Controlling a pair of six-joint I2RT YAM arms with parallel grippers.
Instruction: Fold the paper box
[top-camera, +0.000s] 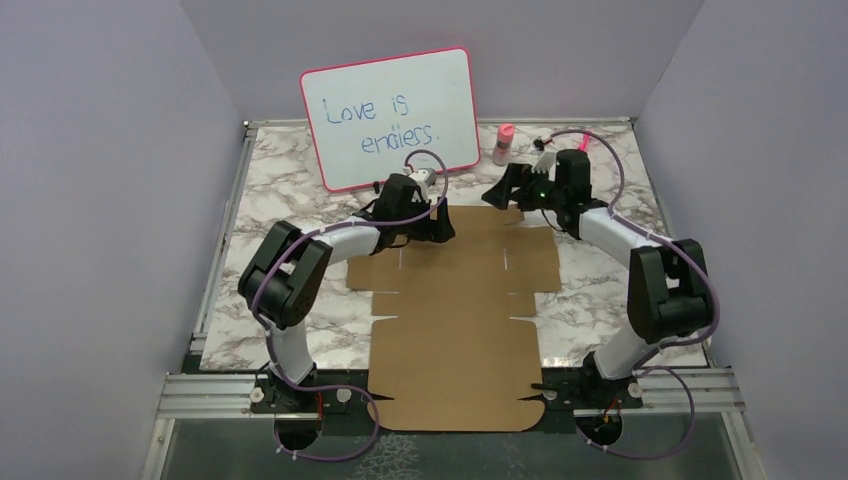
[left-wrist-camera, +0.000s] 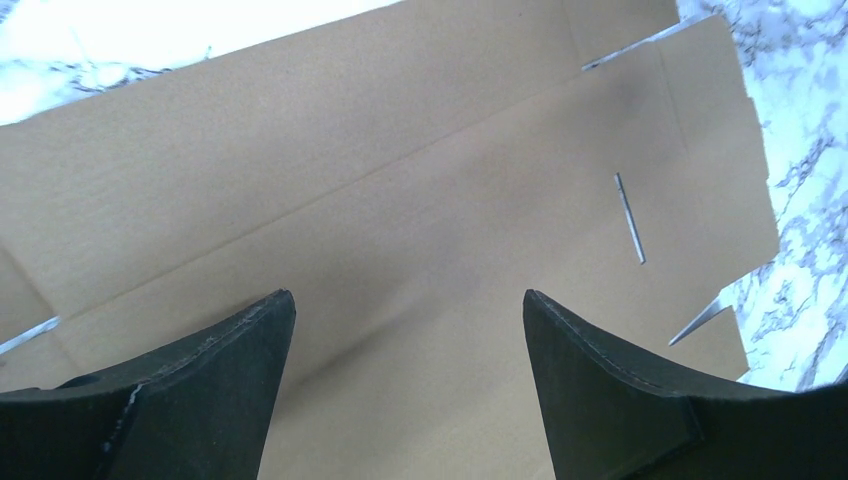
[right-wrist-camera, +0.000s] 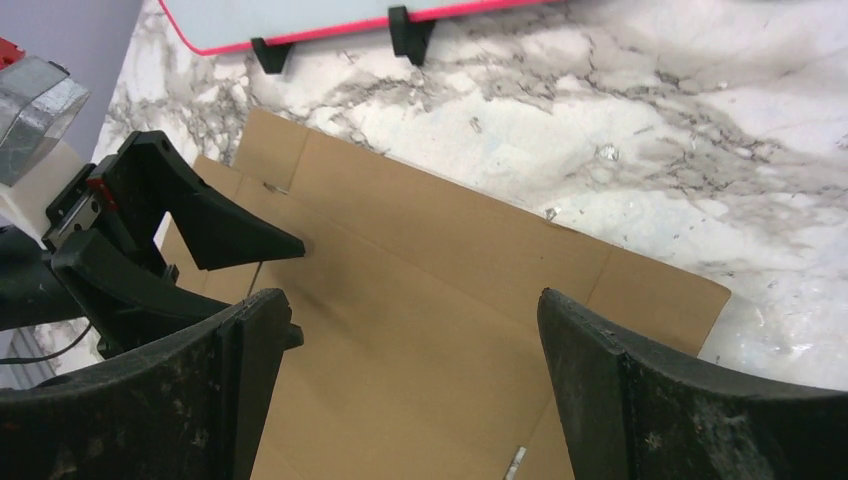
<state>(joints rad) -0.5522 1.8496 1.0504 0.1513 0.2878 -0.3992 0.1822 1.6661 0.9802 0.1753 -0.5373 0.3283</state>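
- One box lies as a flat, unfolded brown sheet on the table, between the two arms.
- Its near end overhangs the table edge between the arm bases, and its far edge lies near the whiteboard.
- Left claw is spread wide over the sheet's far-left part and grips nothing. It seems just above the card, but contact is unclear.
- Right claw gapes fully, empty, at the sheet's far edge, facing the left claw.
- Pink bottle stands beside the whiteboard.
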